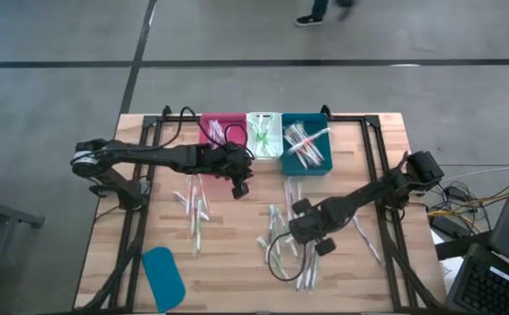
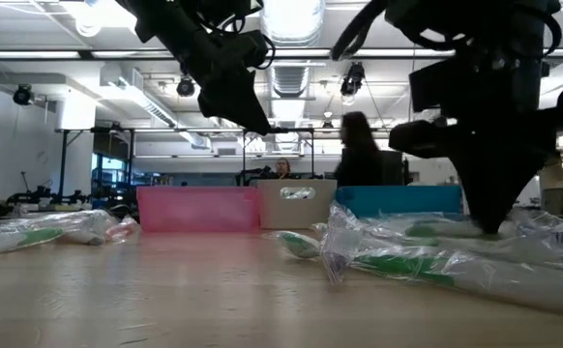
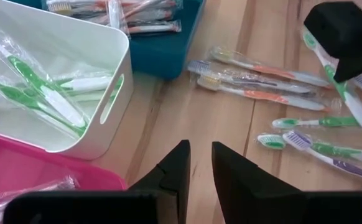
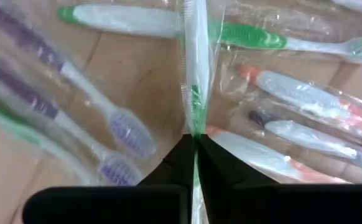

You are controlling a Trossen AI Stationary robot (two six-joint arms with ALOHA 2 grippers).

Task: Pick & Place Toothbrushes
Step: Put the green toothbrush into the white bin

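Right hand: the right arm's dark two-finger hand (image 4: 194, 149) is down among the scattered brushes on the right half of the pale wooden table (image 1: 237, 271), its fingers pinched together on the clear wrapper of a green-and-white toothbrush (image 4: 196, 81) that lies between them.
Left hand: the left arm's hand (image 3: 196, 171) hangs above the table just in front of the bins, near the seam between the pink and white ones; its fingers stand a narrow gap apart with nothing between them.
Toothbrushes: wrapped, whitish-handled toothbrushes (image 1: 289, 241) with green, purple and orange accents lie loose on the table in two patches, a bigger one around the right hand and a smaller one (image 1: 193, 206) under the left arm.
Bins: three rectangular plastic bins stand side by side at the table's far edge. The pink bin (image 1: 215, 131) holds a few wrapped brushes, the white bin (image 3: 106, 68) green-handled ones, the teal bin (image 1: 311, 166) orange-accented ones.
Lid: a flat teal rounded-rectangle lid (image 1: 163, 276) lies near the table's front left corner, well apart from the brushes.
Background: a person (image 2: 359, 150) shows beyond the bins in the low view.
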